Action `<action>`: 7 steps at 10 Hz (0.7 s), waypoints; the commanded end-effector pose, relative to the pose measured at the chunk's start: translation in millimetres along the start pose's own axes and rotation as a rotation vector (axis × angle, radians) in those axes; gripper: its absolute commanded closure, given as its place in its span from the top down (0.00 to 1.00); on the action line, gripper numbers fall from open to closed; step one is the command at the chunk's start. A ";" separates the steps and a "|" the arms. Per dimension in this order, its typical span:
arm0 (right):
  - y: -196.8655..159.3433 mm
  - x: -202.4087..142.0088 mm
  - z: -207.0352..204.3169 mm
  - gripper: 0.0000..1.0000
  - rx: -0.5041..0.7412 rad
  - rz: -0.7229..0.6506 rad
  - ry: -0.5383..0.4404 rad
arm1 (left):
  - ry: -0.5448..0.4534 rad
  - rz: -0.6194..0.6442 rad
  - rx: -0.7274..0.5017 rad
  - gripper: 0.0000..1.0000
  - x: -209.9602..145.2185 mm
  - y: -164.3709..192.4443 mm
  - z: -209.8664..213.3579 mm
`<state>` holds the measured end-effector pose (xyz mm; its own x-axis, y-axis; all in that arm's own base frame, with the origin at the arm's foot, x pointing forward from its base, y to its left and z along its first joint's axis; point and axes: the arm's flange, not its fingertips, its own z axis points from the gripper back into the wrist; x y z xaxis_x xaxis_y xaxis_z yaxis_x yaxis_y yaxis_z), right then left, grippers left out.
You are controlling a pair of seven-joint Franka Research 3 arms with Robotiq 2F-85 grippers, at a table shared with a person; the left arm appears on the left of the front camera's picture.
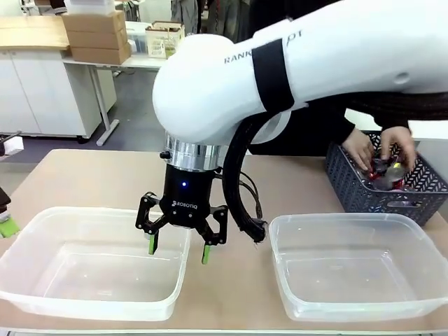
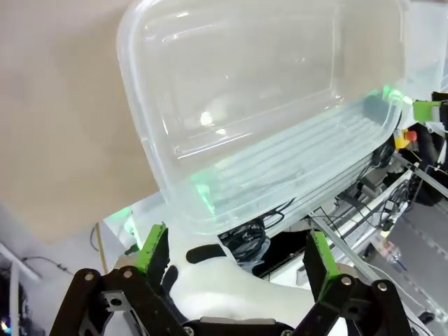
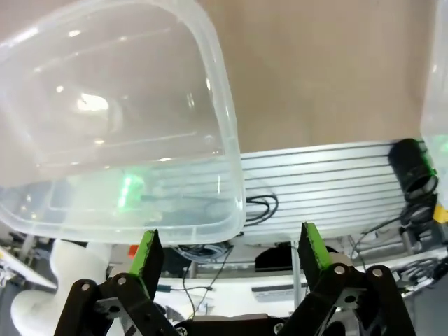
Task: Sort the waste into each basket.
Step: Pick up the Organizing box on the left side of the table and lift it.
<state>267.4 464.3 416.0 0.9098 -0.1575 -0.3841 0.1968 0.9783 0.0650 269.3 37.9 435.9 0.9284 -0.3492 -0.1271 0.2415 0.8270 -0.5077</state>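
In the front view the right gripper (image 1: pixel 179 250) hangs with its 2 fingers spread and nothing between them, over the right-hand rim of the left tub (image 1: pixel 70 211). That tub is a clear, smooth, round-cornered plastic box with its long side running across the table, and the right tub (image 1: pixel 336 218) beside it is its twin. The waste, red and silver cans (image 1: pixel 383 173), lies jumbled in a dark lattice crate (image 1: pixel 343 189) at the far right, where a person's hand (image 1: pixel 358 148) reaches in. It is beyond the right tub and well apart from the fingers, and the cans' long axes cannot be told. The right arm looks the nearer one. In the left wrist view the left gripper (image 2: pixel 236 241) is likewise released and empty, green pads wide, the left tub (image 2: pixel 150 161) ahead. In the right wrist view the right gripper (image 3: pixel 227 245) gapes just below the left tub (image 3: pixel 234 161) and its thick rim.
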 end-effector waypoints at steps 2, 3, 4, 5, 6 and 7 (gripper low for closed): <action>0.0 0.0 0.0 1.00 0.000 0.000 0.000 | -0.062 -0.052 0.013 1.00 -11.8 -14.8 13.5; 18.7 9.8 -14.9 1.00 -0.051 0.003 -0.010 | -0.018 -0.012 0.008 1.00 -2.3 -4.3 4.7; 21.9 14.2 -22.1 1.00 -0.034 0.023 -0.030 | 0.031 -0.011 0.009 1.00 2.2 3.3 -5.7; 24.9 12.4 -27.9 1.00 -0.045 0.026 -0.069 | 0.040 -0.035 0.035 1.00 2.5 7.5 -14.5; 29.8 12.0 -32.6 1.00 -0.069 0.013 -0.097 | 0.024 0.005 0.087 1.00 7.4 9.2 -26.7; 35.9 15.6 -38.1 1.00 -0.122 0.008 -0.080 | -0.021 0.032 0.120 1.00 12.3 8.1 -42.3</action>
<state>269.0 486.0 373.6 0.9354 -0.1142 -0.3346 0.1254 0.9920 0.0120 285.0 35.9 422.4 0.9261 -0.3514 -0.1374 0.2560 0.8527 -0.4555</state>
